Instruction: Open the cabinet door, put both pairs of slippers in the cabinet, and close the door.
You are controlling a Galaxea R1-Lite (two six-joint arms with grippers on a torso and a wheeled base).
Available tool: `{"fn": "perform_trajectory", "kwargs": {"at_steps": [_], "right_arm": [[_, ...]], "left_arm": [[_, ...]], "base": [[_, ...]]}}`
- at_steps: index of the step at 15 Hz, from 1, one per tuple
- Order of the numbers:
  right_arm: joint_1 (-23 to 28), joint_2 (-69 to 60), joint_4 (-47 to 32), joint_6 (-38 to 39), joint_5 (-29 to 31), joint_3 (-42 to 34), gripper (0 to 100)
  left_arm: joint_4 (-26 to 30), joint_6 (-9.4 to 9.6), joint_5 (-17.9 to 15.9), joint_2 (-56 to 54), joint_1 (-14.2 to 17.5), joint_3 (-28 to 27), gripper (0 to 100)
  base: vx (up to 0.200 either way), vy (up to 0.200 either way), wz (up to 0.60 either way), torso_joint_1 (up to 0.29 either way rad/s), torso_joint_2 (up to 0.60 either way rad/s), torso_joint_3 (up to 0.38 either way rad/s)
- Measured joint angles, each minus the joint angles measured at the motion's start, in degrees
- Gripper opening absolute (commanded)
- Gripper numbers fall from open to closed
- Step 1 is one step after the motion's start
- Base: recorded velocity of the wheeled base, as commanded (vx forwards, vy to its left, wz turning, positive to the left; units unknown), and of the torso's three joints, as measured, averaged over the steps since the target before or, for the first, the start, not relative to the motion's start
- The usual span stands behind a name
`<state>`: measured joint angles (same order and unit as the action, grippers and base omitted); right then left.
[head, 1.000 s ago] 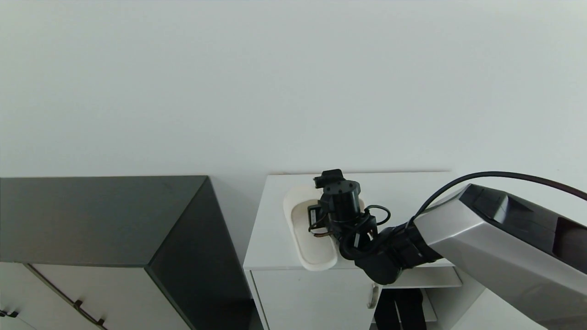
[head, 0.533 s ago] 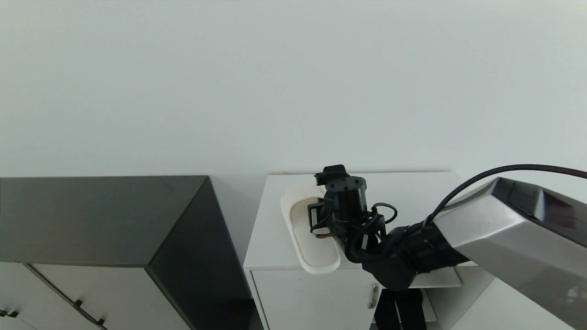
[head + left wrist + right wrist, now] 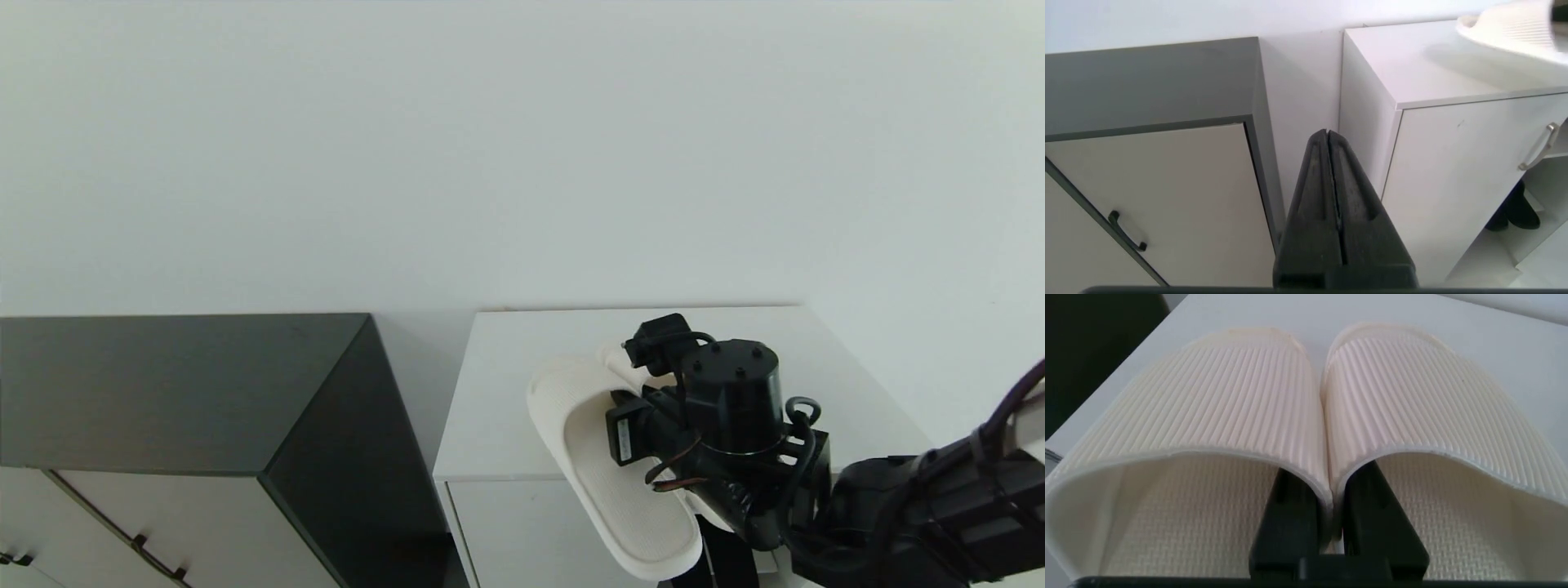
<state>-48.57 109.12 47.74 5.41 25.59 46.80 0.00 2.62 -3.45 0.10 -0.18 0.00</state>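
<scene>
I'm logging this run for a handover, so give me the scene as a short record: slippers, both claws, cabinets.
white slippers: pair held together, tilted, above the white cabinet top, jutting past its front edge
right claw: shut on both slippers where they meet
left claw: shut, empty, facing both cabinets' fronts
cabinet door: looks open
dark cabinet: left of the white one

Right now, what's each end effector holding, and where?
Right end effector pinches both cream slippers by their touching inner strap walls; left end effector holds nothing.
</scene>
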Motion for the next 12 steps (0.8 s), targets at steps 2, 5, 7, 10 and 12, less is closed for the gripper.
{"fn": "perform_trajectory", "kwargs": {"at_steps": [2, 5, 7, 10, 12], "right_arm": [[-0.11, -1.6, 0.05, -0.13, -0.02, -1.11, 0], [-0.3, -2.47, 0.07, -0.16, -0.02, -1.4, 0], [-0.38, -2.56, 0.05, -0.16, 0.0, -1.44, 0], [-0.44, -2.43, 0.11, -0.16, 0.17, -1.41, 0], [-0.41, -2.1, 0.16, -0.13, 0.2, -1.33, 0]], "left_arm": [[0.0, 0.0, -0.02, 0.0, 0.0, 0.0, 0], [0.0, -0.02, 0.0, 0.0, 0.0, 0.0, 0], [0.0, -0.02, 0.0, 0.0, 0.0, 0.0, 0], [0.0, -0.06, -0.02, 0.0, 0.0, 0.0, 0], [0.02, -0.06, -0.02, 0.0, 0.0, 0.0, 0]], "base": [[0.0, 0.0, 0.0, 0.0, 0.0, 0.0], [0.0, 0.0, 0.0, 0.0, 0.0, 0.0], [0.0, 0.0, 0.0, 0.0, 0.0, 0.0], [-0.133, 0.0, 0.0, 0.003, 0.0, 0.0], [-0.2, 0.0, 0.0, 0.019, 0.0, 0.002]]}}
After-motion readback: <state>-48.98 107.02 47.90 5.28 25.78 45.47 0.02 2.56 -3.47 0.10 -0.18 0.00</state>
